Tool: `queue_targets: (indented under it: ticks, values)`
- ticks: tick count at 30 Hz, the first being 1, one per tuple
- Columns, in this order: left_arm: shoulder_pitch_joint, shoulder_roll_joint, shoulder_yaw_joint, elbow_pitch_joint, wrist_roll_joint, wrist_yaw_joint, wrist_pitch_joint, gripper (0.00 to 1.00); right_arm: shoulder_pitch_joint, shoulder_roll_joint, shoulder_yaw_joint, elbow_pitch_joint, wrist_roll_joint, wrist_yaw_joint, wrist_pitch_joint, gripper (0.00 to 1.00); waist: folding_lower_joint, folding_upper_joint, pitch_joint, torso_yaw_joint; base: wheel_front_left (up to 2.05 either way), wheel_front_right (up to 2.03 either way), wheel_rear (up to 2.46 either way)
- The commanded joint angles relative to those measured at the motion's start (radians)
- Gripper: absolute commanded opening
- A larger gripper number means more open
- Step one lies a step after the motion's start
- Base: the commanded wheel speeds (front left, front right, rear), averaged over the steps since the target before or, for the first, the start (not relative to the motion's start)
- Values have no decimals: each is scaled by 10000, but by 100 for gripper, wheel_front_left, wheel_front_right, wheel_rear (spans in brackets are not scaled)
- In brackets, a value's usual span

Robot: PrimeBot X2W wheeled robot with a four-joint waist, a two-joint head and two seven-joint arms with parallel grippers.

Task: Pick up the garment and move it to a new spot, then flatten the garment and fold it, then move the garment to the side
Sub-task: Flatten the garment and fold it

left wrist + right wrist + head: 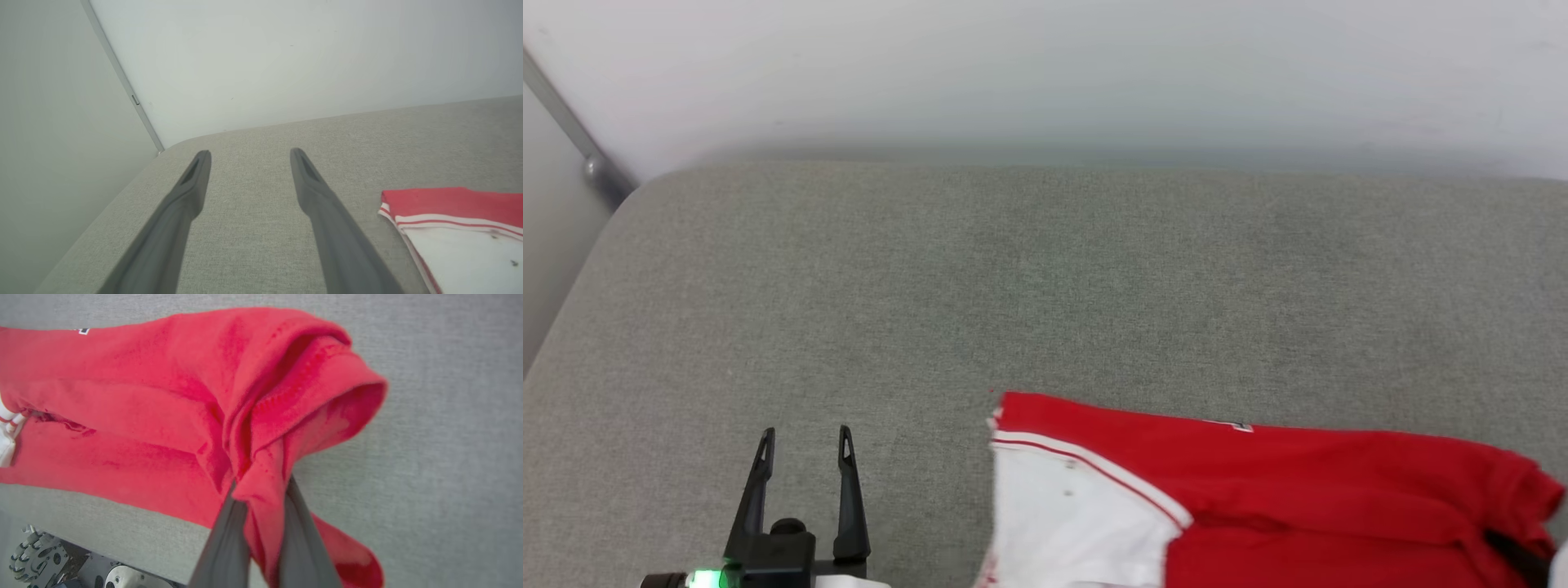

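My right claw point(262, 484) is nearest, and its 2 dark fingers are closed tight on a bunched ridge of red cloth. That cloth is one end of the garment point(122, 408), so I have a firm pinch on it.

The garment lies in a long band on the grey cushion point(1013, 269), along the edge closest to me. Its white sleeve point(1070, 514) with the striped trim is flat at the other end from my grip. The red end is rumpled in several layers and lifts a little where I pinch it.

My left claw point(806, 431) hangs well apart from the garment, off beyond its sleeve end. Its 2 fingers are spread as wide as they go, with nothing between them and only bare cushion ahead.

As for progress, I judge this to be the folding, with the grip made but the red end not yet folded over. Most of the garment rests on the cushion. It is already flattened and folded into a long band, so the rest of the folding and the last shift aside seem left to do. I cannot rule out a later step.
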Motion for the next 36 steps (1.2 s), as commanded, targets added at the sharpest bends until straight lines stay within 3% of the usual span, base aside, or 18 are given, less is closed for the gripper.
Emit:
queue_targets:
  ticks: [1,8,16,22,26,31,36]
  values:
    - [103,-36,74,-33,57,-32,-25,100,120,-148,-99,85,-9,-7,36,0,0,0,-22,-9,0,0,0]
    - [423,-315,386,-107,350,-310,-25,100,321,-1216,-917,211,-72,-5,833,0,0,0,-155,-50,0,0,0]
    - [480,-382,506,-121,540,-584,-25,100,474,-1045,-640,-1561,-215,-5,1328,0,0,0,-208,2,0,0,0]
    - [387,-443,504,-131,636,-762,-25,100,-135,-628,738,-3882,-579,-5,1825,0,0,0,-165,28,0,0,0]
    - [237,-482,499,-106,684,-834,-25,100,-1091,-100,1972,-4622,-927,-5,2004,0,0,0,-40,54,0,0,0]
    - [-39,-600,427,-68,728,-964,-25,100,-2708,546,3735,-4156,-1270,-5,1891,0,0,0,215,181,0,0,0]
    - [-261,-751,350,-27,732,-1037,-24,100,-4367,1178,5684,-2753,-1897,-5,1666,0,0,0,517,328,0,0,0]
